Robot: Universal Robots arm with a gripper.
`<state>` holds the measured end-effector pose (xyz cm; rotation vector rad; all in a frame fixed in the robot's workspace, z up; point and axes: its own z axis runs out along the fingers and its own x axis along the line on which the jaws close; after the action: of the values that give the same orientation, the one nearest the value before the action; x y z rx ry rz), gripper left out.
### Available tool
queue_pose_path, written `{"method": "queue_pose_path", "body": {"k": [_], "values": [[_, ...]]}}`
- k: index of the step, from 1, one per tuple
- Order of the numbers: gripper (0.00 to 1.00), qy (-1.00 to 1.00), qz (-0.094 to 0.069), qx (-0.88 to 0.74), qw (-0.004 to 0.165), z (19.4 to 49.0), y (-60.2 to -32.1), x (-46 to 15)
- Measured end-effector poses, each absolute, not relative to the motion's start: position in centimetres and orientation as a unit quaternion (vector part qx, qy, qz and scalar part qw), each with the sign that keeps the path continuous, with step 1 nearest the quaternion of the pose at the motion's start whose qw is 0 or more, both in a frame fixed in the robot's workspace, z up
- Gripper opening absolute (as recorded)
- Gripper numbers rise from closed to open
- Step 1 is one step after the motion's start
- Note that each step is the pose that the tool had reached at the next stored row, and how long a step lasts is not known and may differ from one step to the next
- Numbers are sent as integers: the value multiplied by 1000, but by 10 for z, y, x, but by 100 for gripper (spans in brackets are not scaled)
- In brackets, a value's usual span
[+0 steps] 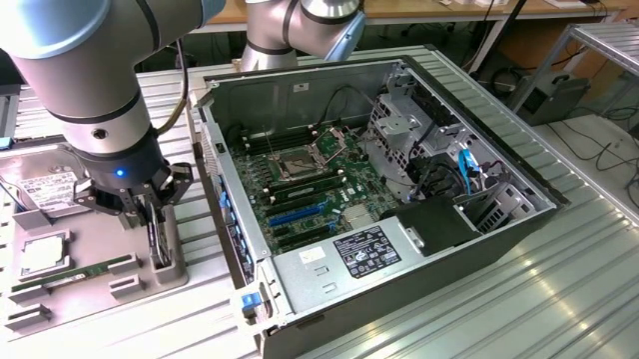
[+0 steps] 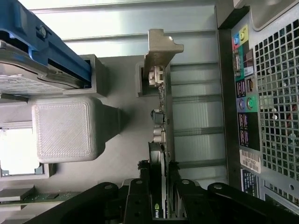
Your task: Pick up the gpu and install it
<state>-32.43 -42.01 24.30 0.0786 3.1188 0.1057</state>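
Observation:
The gpu stands on edge in a slot of the grey parts tray, left of the open computer case in the exterior view. My gripper reaches straight down over it. In the wrist view the thin black gpu runs away from me, its pale metal bracket at the far end. My gripper has one black finger pressed to each face of the card's near end. The card still sits in its holder.
The open computer case lies beside the tray, with the motherboard and its blue slots exposed. The tray also holds a hard drive, a green memory stick and a processor. The case's rear panel is close beside the card.

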Motion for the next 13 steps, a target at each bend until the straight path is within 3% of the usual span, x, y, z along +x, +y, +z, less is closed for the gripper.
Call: {"method": "queue_pose_path", "body": {"k": [9,13], "values": [[26,999,34,-8,9,244,-420,-324],[26,999,34,-8,9,259,-420,-324]]}}
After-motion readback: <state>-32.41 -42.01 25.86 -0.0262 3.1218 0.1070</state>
